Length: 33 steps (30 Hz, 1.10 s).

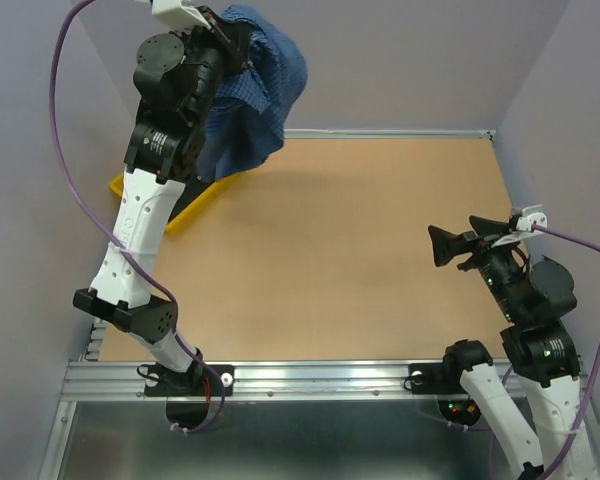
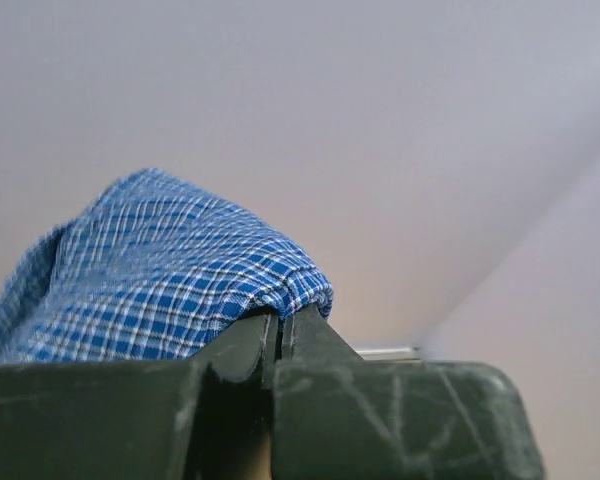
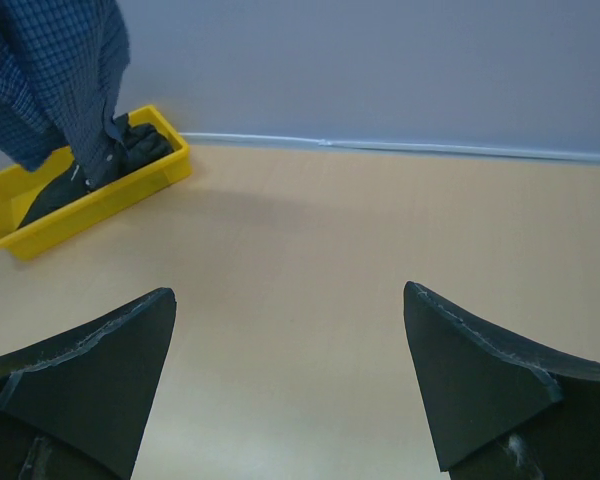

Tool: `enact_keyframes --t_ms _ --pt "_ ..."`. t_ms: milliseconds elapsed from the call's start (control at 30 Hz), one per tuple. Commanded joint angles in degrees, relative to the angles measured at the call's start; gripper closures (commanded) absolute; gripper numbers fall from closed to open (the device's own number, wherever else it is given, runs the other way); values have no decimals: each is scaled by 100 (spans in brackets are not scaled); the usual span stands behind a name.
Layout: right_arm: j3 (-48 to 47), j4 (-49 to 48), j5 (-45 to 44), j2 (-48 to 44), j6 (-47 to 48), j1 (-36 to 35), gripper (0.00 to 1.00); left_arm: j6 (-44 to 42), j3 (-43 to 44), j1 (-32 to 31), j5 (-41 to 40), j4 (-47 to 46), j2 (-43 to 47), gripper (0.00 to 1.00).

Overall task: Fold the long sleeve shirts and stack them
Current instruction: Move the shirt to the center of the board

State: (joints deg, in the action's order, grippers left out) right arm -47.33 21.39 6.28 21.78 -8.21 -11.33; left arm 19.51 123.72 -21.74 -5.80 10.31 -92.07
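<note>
Top view: the left gripper (image 1: pixel 225 40), raised above the far left corner, is clamped on the blue shirt (image 1: pixel 265 85), which hangs over the yellow bin (image 1: pixel 195 205). The right gripper (image 1: pixel 442 245) hovers spread wide above the worktop (image 1: pixel 350 250).

Left wrist: checked cloth bulges out of the pinched jaws.

Right wrist: the black shirt (image 3: pixel 45 198) lies in the bin, and the blue shirt's lower end dips in beside it.
</note>
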Motion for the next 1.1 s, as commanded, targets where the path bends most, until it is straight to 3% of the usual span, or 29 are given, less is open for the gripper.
enact_keyframes --t_ms 0,200,400,600,667,700,800,833,900,933,1067 --pt "-399 -267 -101 72 170 -9 0 -114 564 -488 1098 -608 58 100" --pt "-505 -249 -189 2 267 -9 0 185 1215 -1078 1942 -845 -214 100" --pt "-453 -258 -189 -130 206 -9 0 194 743 -1377 2452 -995 83 100" --pt "-330 -240 74 -86 118 -9 0 44 -2111 -1377 1768 -1250 1137 98" --pt "-268 -223 267 -25 48 -9 0 123 -3587 -1377 1311 -1250 1638 91" --pt "-259 -214 460 1 39 -9 0 167 -4592 -1377 1136 -1242 1831 83" --pt "-215 -196 786 256 -32 -9 0 465 -5961 -1377 625 -1093 2605 70" --pt "-189 -179 943 344 -67 -9 0 536 -6696 -1377 424 -1040 2798 56" --pt "-136 -170 1093 651 -216 -9 0 729 -7228 -1377 116 -549 3396 45" --pt "-110 -161 1155 930 -347 -9 0 869 -7579 -1377 -147 -373 3789 32" --pt "-118 -65 1445 1783 -742 -9 0 1213 -7881 -1342 -1069 506 4634 16"
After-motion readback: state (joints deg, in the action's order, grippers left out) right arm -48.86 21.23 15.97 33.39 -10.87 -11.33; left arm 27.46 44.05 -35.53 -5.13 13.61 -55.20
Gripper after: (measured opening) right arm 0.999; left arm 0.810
